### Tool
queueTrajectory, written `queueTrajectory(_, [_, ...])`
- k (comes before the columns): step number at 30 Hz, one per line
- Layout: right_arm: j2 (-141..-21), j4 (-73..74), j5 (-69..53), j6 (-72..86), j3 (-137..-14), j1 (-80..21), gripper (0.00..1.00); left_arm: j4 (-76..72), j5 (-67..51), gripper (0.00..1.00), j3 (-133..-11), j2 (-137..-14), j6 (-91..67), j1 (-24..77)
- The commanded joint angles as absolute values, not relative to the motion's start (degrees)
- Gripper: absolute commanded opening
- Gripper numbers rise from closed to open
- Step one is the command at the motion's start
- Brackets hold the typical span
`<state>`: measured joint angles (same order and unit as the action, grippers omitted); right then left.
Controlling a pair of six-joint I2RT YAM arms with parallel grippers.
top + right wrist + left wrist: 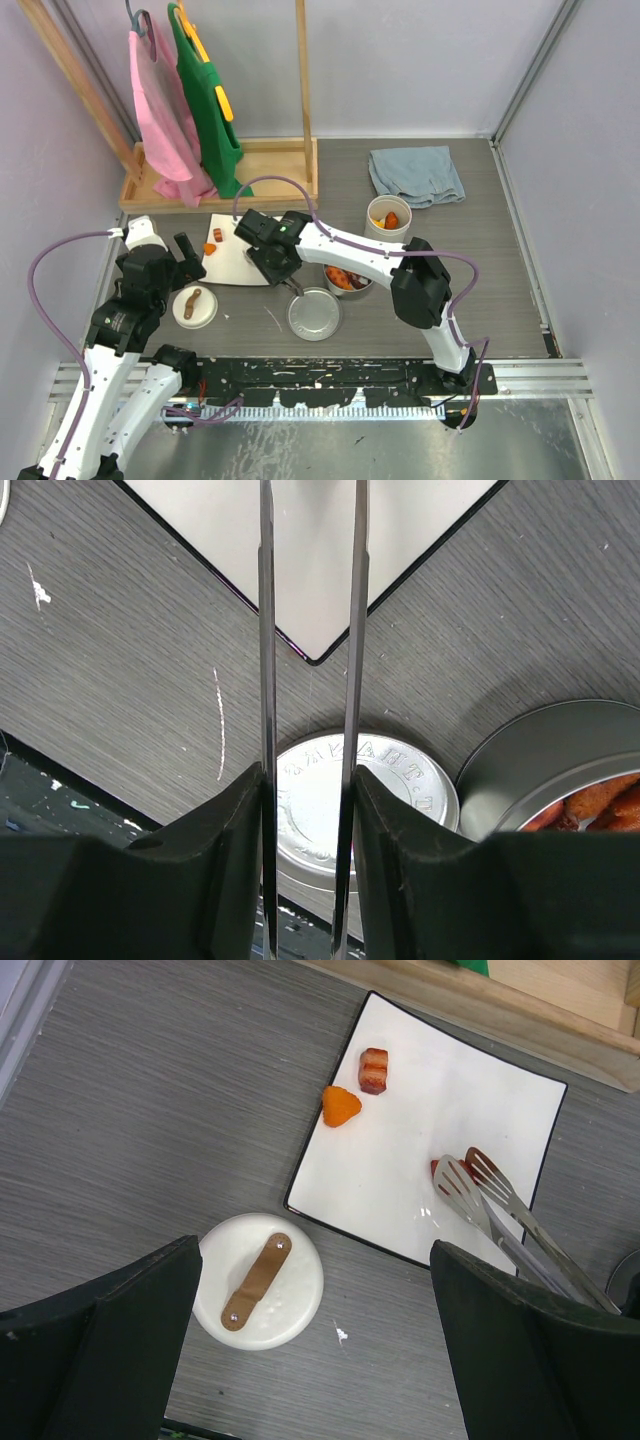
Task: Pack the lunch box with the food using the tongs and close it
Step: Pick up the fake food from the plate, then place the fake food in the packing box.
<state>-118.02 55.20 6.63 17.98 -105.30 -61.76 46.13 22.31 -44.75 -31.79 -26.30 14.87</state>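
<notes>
My right gripper (308, 825) is shut on the slim metal tongs (265, 630), squeezing both arms. The tong tips (470, 1185) rest on the white square plate (400, 1160), beside a small red piece of food (436, 1167). An orange piece (341, 1106) and a red-brown piece (373, 1070) lie at the plate's far corner. The steel tin (347, 278) holds orange-brown food, and its flat steel lid (400, 780) lies beside it. The white tub (389, 217) has an orange piece inside. My left gripper (318, 1360) hangs open over the table, next to the white lid with the brown handle (260, 1280).
A wooden rack base (225, 180) with pink and green garments hanging over it stands at the back left. A folded blue cloth (416, 175) lies at the back right. The right arm (420, 285) reaches across above the tin.
</notes>
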Motion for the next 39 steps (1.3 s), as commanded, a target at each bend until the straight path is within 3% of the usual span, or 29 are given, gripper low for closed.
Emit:
queueTrajectory(1, [-113.3,52.7,7.1,18.8,-106.3,-61.7,0.40,44.3,22.6,0.98,-45.0,-31.7,-26.5,14.6])
queueTrajectory(20, [-107.1,52.7,7.3,20.3,-103.2,-61.7,0.40,44.3,22.5,0.98,-45.1,-31.9,-26.6,14.7])
queueTrajectory(39, [-89.9,53.9,10.6,23.7,-89.7,-56.5,0.40,44.3,22.2,0.98,-44.9,-31.7,-26.5,14.7])
